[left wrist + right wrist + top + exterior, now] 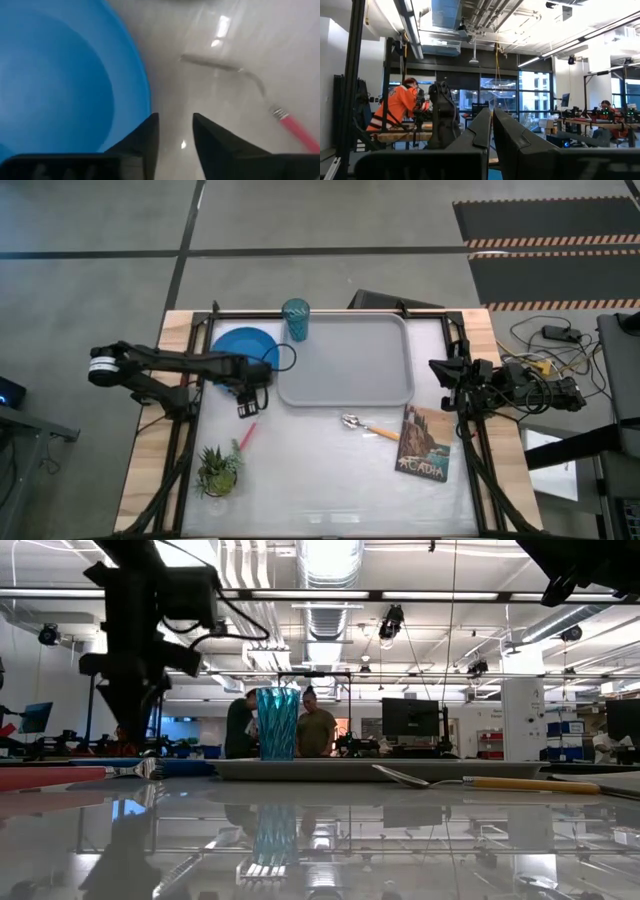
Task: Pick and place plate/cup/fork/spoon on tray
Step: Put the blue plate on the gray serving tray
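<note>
Left gripper (175,140) hovers low over the white table (320,470) with its dark fingers only narrowly parted and nothing between them. Just beside it, on one flank, lies the round flat bright blue plate (60,85); ahead on the other side lies the slim pink-handled fork (295,131). Beyond the plate sits the large light grey rectangular tray (345,360). Descending here, the fingers would likely straddle bare table and nudge the plate's rim. Right gripper (491,131), fingers nearly closed and empty, waits high above the table's right edge.
</note>
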Robot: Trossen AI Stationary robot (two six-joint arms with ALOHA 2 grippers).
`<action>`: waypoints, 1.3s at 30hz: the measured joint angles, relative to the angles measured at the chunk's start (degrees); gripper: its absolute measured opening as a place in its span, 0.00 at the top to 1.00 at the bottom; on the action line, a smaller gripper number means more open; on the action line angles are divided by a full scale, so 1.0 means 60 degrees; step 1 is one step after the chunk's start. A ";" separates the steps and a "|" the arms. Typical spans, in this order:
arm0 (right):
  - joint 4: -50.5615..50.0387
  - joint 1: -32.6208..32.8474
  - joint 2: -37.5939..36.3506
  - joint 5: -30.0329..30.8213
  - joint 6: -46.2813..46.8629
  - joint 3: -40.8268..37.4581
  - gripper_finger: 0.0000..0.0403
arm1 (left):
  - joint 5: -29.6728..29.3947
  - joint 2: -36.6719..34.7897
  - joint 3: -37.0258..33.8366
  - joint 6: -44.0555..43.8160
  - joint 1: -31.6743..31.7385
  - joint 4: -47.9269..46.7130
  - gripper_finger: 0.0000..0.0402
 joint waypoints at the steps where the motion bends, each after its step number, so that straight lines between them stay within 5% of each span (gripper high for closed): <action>1: 0.0000 0.0000 0.0002 0.0004 -0.0008 0.0000 0.98 | -0.0157 0.0000 -0.0110 -0.0002 0.0000 0.0014 0.69; 8: 0.0000 0.0000 0.0002 0.0003 -0.0051 0.0000 0.98 | -0.0939 0.0011 -0.0503 0.0243 0.0004 0.0135 0.56; 39: 0.0011 0.0002 0.0002 0.0004 -0.0033 0.0000 0.98 | -0.1780 0.0497 -0.1655 -0.0005 -0.0004 0.2534 0.56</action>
